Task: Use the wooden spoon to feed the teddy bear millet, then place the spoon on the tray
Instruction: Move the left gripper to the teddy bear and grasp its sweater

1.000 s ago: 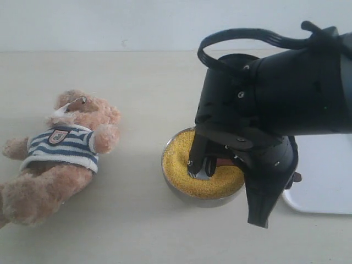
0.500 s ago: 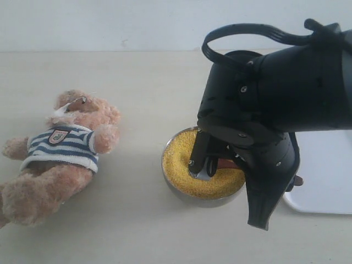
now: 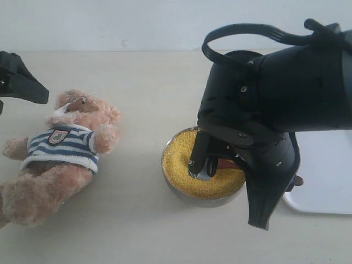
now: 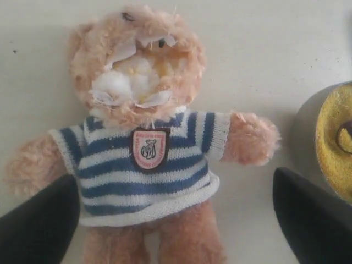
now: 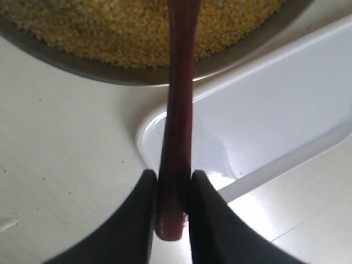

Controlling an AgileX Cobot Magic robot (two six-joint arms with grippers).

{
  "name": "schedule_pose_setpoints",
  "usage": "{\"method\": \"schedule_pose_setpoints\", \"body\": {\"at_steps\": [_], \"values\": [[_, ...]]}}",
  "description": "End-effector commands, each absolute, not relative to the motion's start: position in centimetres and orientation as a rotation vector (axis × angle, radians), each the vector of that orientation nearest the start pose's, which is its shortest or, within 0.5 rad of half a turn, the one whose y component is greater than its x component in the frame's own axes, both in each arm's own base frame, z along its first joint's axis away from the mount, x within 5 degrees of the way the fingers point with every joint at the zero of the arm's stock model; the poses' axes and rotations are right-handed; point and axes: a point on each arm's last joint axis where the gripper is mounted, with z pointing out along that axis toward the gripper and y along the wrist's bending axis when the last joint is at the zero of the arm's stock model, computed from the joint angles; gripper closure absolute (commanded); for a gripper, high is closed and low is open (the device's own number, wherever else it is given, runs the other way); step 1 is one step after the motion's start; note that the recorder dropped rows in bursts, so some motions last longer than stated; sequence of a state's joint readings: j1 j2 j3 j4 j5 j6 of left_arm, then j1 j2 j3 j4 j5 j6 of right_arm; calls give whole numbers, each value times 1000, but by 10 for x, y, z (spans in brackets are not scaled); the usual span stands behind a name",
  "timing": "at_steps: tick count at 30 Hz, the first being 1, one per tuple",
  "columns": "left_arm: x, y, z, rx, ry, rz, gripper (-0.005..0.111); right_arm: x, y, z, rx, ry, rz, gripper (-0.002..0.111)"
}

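Note:
The teddy bear [image 3: 63, 157] lies on its back at the left, in a striped shirt [image 4: 143, 165]. My left gripper [image 4: 175, 179] hangs open above it, its fingers wide apart on either side of the torso and touching nothing. In the exterior view one of its fingers [image 3: 25, 85] shows near the bear's head. My right gripper [image 5: 173, 179] is shut on the wooden spoon [image 5: 179, 110] near the end of the handle. The spoon [image 3: 227, 163] reaches into the millet [image 3: 184, 157]; its bowl is hidden. The white tray [image 3: 324, 176] lies to the right of the bowl, under the handle [image 5: 264, 110].
The round metal bowl [image 3: 179, 190] stands mid-table between the bear and the tray. The bulky black right arm [image 3: 275, 99] hangs over the bowl and hides part of it and the tray's left side. A few loose grains [image 5: 41, 177] lie on the table.
My left gripper has come into the exterior view at the upper left, by the bear's head. The right arm shifted slightly a second ago and has since held still with the spoon.

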State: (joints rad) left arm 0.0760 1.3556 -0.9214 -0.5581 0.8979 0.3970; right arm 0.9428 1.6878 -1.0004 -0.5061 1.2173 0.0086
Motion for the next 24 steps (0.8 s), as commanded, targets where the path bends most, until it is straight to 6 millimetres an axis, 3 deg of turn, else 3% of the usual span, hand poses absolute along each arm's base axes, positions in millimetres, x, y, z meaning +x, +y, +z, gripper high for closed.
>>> {"method": "schedule_pose_setpoints", "body": {"at_steps": [1,7,11,17,24], "values": [[264,-25,243,69,2804,-635,11,195,196,199,-1684,2537,-792,109],[269,-38,216,116,2950,-709,10,195,196,199,-1684,2537,-792,109],[270,-42,208,113,3001,-671,10,195,196,199,-1684,2537,-792,109],[271,-35,195,15,3091,-557,10,195,196,199,-1684,2537,-792,109],[279,-36,178,-52,3108,-578,10,195,196,199,-1684,2537,-792,109]]}}
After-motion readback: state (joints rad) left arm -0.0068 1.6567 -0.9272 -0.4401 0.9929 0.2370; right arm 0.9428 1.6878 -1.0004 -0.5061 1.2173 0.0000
